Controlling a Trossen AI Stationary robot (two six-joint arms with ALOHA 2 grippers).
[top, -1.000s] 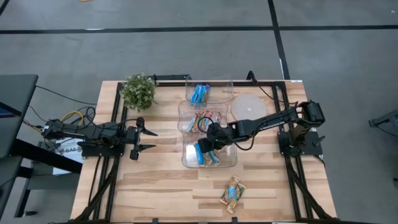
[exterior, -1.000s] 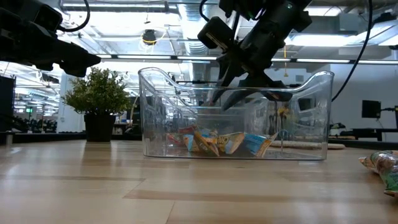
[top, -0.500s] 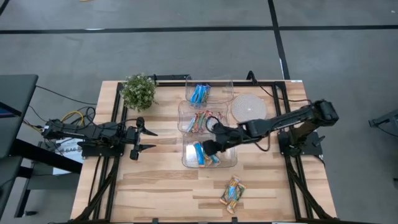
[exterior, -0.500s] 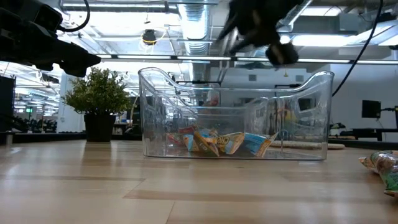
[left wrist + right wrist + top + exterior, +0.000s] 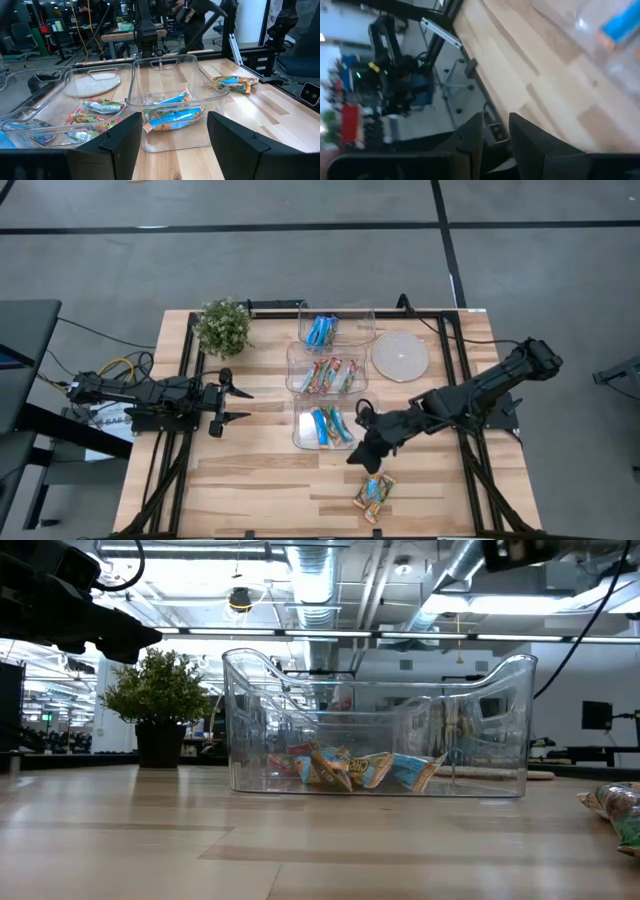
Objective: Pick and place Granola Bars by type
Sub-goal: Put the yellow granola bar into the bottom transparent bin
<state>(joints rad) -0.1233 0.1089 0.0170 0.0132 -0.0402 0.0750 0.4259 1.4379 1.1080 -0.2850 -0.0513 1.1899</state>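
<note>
Three clear tubs stand in a row down the table's middle. The far tub (image 5: 335,328) holds blue granola bars, the middle tub (image 5: 325,372) red-green-orange ones, and the near tub (image 5: 335,425) tan-orange and light blue ones (image 5: 172,117). More tan-orange bars (image 5: 373,492) lie loose on the wood near the front edge. My right gripper (image 5: 357,457) hovers above the table between the near tub and these loose bars; its fingers (image 5: 470,137) stand a narrow gap apart with nothing between them. My left gripper (image 5: 235,405) waits open at the table's left, pointing level at the tubs.
A potted plant (image 5: 222,327) stands at the far left corner. A round woven mat (image 5: 400,355) lies to the right of the middle tub. Bare wood stretches along the front edge to the left of the loose bars (image 5: 620,810).
My right gripper has risen out of the near tub and swung toward the table's near edge, turning as it went. It now hangs over the wood close to the loose bars. In the low view it has left the picture at the top. The gap between its fingers is unchanged.
</note>
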